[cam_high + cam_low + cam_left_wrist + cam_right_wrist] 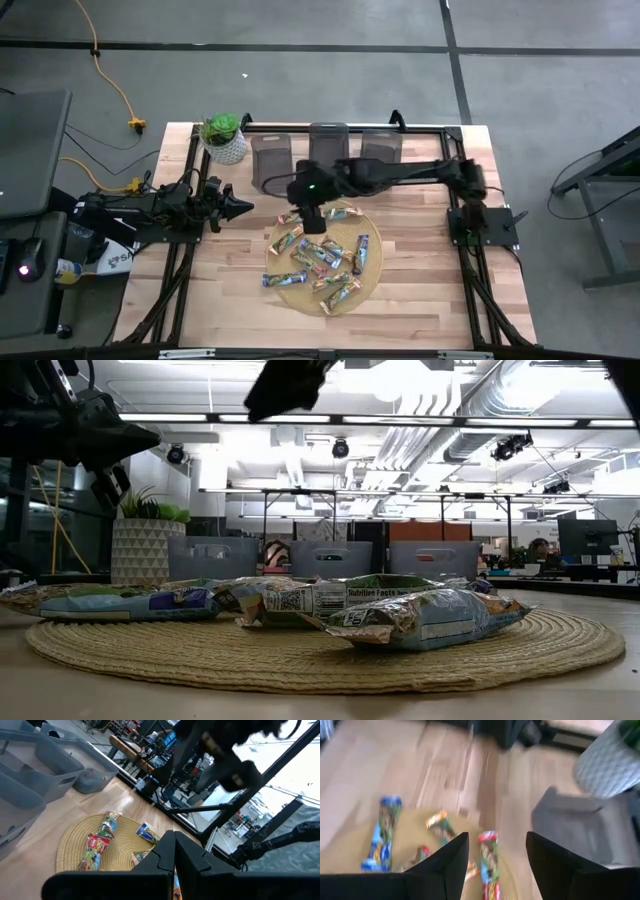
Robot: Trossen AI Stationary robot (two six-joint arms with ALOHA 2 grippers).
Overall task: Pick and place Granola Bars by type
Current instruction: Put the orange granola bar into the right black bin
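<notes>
Several granola bars in shiny green, blue, orange and red wrappers lie flat on a round woven straw mat, and the low view shows them on its surface. My right gripper is open and empty, hovering above the mat's far left part. Below its fingers lies a red-ended bar, apart from them. In the high view the right gripper reaches in from the table's right side. My left gripper is shut and empty, waiting off the mat's left side.
Three clear grey bins stand in a row along the far edge behind the mat. A potted plant in a white patterned pot stands at the far left corner. Bare wooden table lies to the right of the mat and near it.
</notes>
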